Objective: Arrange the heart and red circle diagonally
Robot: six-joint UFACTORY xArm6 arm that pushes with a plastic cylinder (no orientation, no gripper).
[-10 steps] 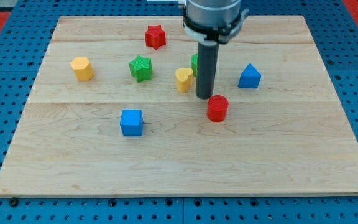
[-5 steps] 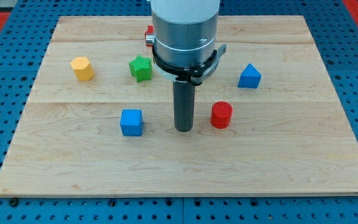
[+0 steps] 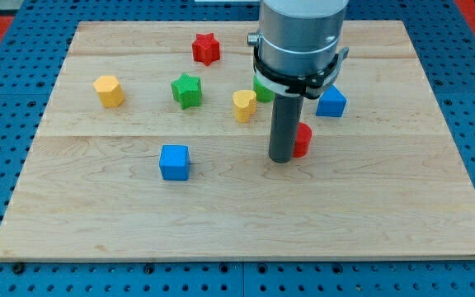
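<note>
The arm's dark rod has swung back toward the view's right, so that my tip (image 3: 282, 159) now rests against the left side of the small red plastic cylinder, the red circle (image 3: 302, 140), which it partly hides and which has slid slightly toward the view's top. The yellow plastic heart-shaped block (image 3: 243, 105), uncovered again, sits up and to the left of the cylinder, well apart, so the pair already looks roughly diagonal on the pale wooden board (image 3: 386, 214). There is no claw on this rig to open or close; the rod only pushes, and any further nudge would merely refine the slant.
</note>
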